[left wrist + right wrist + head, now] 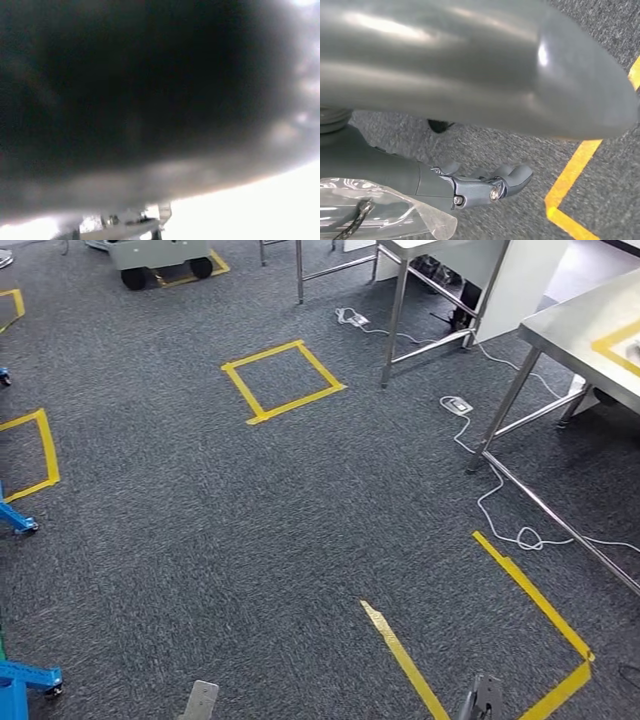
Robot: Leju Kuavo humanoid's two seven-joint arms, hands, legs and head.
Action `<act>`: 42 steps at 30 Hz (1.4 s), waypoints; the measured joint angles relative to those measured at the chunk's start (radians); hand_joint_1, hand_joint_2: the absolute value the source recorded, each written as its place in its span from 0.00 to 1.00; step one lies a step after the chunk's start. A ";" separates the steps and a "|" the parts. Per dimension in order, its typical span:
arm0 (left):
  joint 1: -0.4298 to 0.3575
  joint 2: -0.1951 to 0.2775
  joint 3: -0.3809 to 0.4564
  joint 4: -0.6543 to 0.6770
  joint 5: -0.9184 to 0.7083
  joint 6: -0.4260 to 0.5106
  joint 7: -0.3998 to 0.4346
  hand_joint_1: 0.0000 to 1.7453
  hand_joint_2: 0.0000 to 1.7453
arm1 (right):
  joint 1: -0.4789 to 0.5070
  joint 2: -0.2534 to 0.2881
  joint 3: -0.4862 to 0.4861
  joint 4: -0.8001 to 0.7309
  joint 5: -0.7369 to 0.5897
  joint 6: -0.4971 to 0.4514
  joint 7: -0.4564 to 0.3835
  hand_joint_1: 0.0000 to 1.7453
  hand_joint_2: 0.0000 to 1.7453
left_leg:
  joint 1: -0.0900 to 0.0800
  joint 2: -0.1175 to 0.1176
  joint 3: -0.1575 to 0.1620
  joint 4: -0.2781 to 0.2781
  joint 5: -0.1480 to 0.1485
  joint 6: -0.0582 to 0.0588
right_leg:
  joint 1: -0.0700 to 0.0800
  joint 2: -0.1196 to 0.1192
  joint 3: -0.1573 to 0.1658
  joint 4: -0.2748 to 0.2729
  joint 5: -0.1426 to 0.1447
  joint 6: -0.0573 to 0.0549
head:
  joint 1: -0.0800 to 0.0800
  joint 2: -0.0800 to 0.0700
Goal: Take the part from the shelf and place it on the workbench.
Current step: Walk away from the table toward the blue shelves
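Empty, the right hand (pixel 478 187) hangs over the carpet (pixel 226 520). It holds nothing that could slip free while walking to the workbench (pixel 596 340); I cannot tell the left hand's state.

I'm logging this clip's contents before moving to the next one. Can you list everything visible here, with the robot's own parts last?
Grey carpet floor: one, grey, throughout.
Yellow tape square outline: one complete, centre floor; partial yellow outlines at the left edge and near right.
Steel-legged metal workbench with yellow tape mark: one, silver, far right.
Second steel-legged table: one, silver, top centre.
White cable with adapters: one run, white, under the tables.
Grey wheeled cart: one, top left.
Blue frame legs with castors: several, left edge.
Clear plastic bag holding something dark: one, beside the right hand.
Right hand: grey, fingers extended, over the carpet.
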 joint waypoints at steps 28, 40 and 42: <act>-0.019 0.031 -0.059 0.005 -0.033 -0.047 0.014 0.00 0.00 | 0.028 -0.031 -0.003 0.003 -0.071 0.058 0.006 0.00 0.00 | -0.007 0.034 -0.013 0.012 -0.002 0.009 | 0.001 -0.008 -0.030 0.065 -0.063 0.005 | -0.002 0.000; -0.015 0.034 -0.059 0.005 -0.024 -0.044 0.017 0.00 0.00 | 0.027 -0.028 0.004 0.005 -0.088 0.045 -0.005 0.00 0.00 | 0.001 -0.007 -0.072 0.097 -0.039 -0.043 | -0.010 0.023 0.102 -0.233 0.088 -0.035 | -0.007 0.000; -0.017 0.034 -0.059 0.005 -0.023 -0.043 0.017 0.00 0.00 | 0.028 -0.028 0.007 0.005 -0.091 0.044 -0.005 0.00 0.00 | 0.005 0.036 -0.137 0.232 -0.102 -0.054 | -0.006 -0.011 0.105 -0.235 0.085 -0.042 | -0.010 0.000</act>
